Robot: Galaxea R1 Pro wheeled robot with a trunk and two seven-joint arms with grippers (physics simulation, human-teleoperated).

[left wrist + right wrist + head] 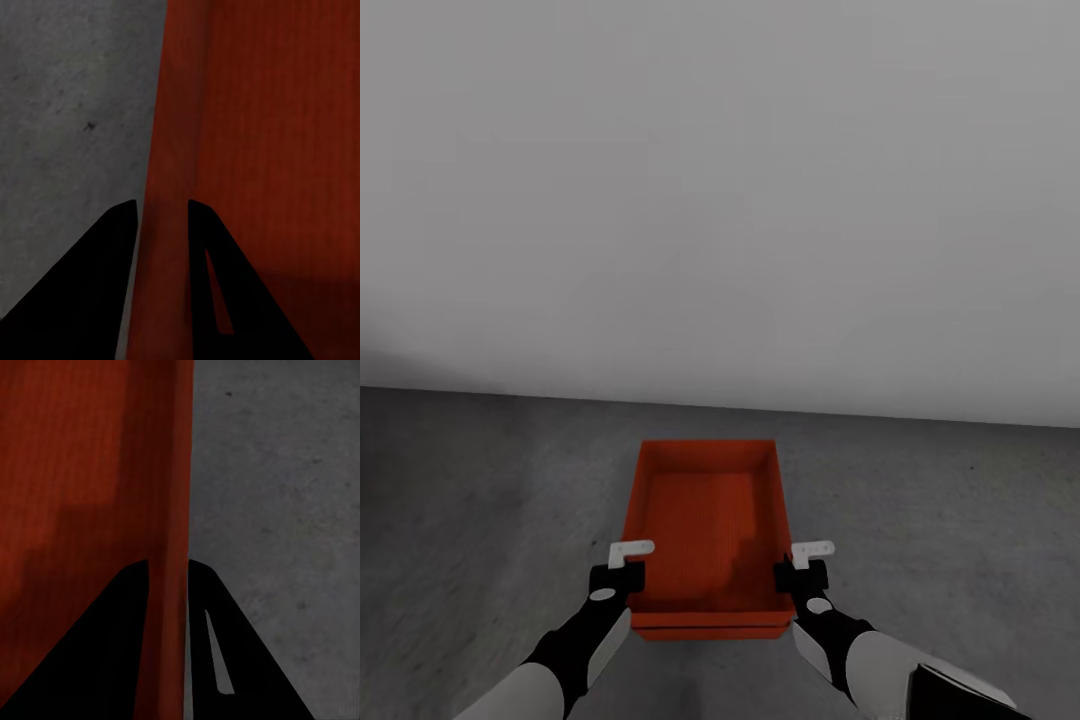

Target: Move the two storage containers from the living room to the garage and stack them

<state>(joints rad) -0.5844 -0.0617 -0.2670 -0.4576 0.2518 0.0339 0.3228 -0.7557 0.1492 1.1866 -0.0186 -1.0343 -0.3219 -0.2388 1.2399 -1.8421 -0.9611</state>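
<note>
An orange-red storage container (705, 520) lies open side up on the grey concrete floor (480, 500) of the garage, close to the wall. Under its near wall runs a second orange-red band, perhaps the other container beneath; I cannot tell. My left gripper (622, 570) straddles the container's left wall (169, 135), and a thin gap shows beside the outer finger (97, 285). My right gripper (806, 570) straddles the right wall (171, 495), whose rim doesn't fill the space between its fingertips. The ribbed inside (75, 472) of the container holds nothing.
A plain white-grey wall (720, 200) rises just behind the container. Bare mottled concrete (285, 510) spreads to both sides of it and towards me (67, 112).
</note>
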